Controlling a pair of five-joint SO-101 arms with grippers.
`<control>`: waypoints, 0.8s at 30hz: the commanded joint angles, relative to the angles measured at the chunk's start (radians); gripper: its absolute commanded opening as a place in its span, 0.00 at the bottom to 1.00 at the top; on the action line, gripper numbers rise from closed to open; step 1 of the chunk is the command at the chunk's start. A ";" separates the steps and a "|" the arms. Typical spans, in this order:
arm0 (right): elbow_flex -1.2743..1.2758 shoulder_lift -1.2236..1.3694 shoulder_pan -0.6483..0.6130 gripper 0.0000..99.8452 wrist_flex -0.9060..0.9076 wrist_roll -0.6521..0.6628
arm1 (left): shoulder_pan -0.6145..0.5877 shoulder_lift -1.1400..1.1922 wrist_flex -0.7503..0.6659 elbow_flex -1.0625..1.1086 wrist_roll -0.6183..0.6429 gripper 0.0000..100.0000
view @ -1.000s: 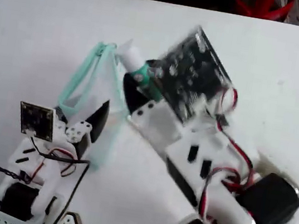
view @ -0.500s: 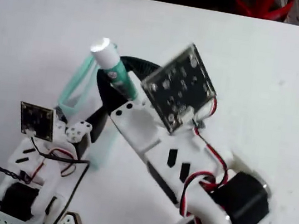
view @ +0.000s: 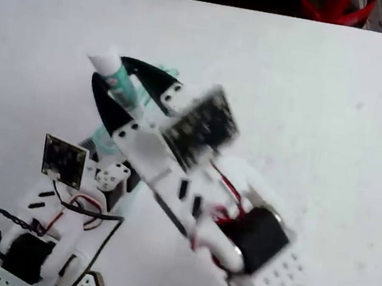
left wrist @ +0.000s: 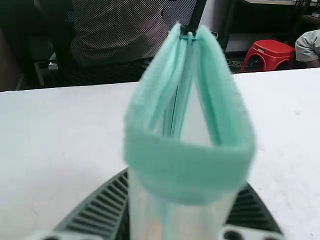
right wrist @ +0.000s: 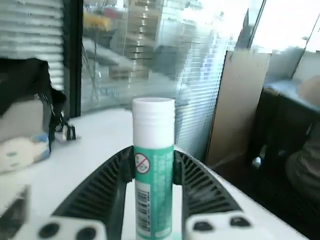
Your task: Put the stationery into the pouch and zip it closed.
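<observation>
A green-and-white glue stick point(view: 114, 78) stands upright in my right gripper point(view: 108, 69), which is shut on it above the table's left part. In the right wrist view the glue stick point(right wrist: 153, 170) rises between the black fingers point(right wrist: 107, 195), its white cap up. The clear pouch with a teal rim point(left wrist: 187, 165) is held in my left gripper point(left wrist: 186, 202), its mouth spread open. From above, a strip of the pouch point(view: 104, 143) shows beneath the right arm, next to my left gripper point(view: 120, 175).
The white table point(view: 313, 96) stretches free to the right and back. A red stool point(left wrist: 267, 50) and a seated person stand beyond the table's far edge. The left arm's base sits at the front left corner.
My right arm has swung left with the glue stick, which now sits over the pouch and hides most of it. The left arm has shifted slightly right.
</observation>
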 commanded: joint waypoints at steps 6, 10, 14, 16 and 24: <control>0.100 0.068 -0.008 0.02 -0.068 -0.012 | 0.012 -0.001 0.003 -0.032 -0.009 0.22; 0.150 0.074 -0.010 0.02 -0.076 -0.012 | 0.012 -0.001 0.012 -0.034 -0.009 0.24; 0.196 0.068 -0.008 0.02 -0.142 -0.012 | 0.012 -0.001 0.054 -0.054 -0.009 0.26; 0.212 0.077 -0.007 0.02 -0.196 -0.012 | 0.012 -0.001 0.066 -0.068 -0.009 0.26; 0.339 0.027 -0.007 0.02 -0.248 -0.011 | -0.031 -0.001 0.091 -0.081 -0.009 0.26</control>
